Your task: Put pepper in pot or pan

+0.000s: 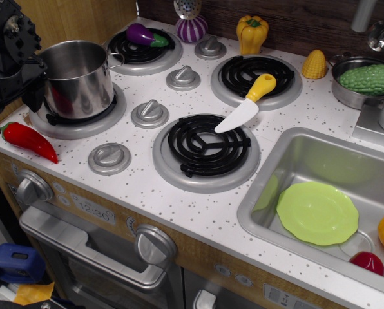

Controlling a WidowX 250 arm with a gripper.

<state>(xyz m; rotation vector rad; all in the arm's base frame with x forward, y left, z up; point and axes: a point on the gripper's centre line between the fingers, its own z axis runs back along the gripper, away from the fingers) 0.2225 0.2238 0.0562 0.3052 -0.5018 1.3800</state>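
Note:
The red chili pepper point(28, 141) lies on the white counter at the front left, its tip pointing right, just in front of the left front burner. The shiny steel pot point(80, 78) stands upright on that burner, and no object shows inside it. My black gripper point(13, 112) hangs at the far left edge, beside the pot's left side and just above and behind the pepper. Its fingers look spread apart and hold nothing. One finger point(34, 98) is close to the pot's wall.
A white knife with a yellow handle point(247, 105) lies across the right burners. A purple eggplant point(145, 36) sits on the back left burner. A yellow bell pepper point(252, 33) and corn point(314, 64) stand at the back. A grey pan point(350, 93) holds a green vegetable, and the sink point(279, 164) holds a green plate point(317, 212).

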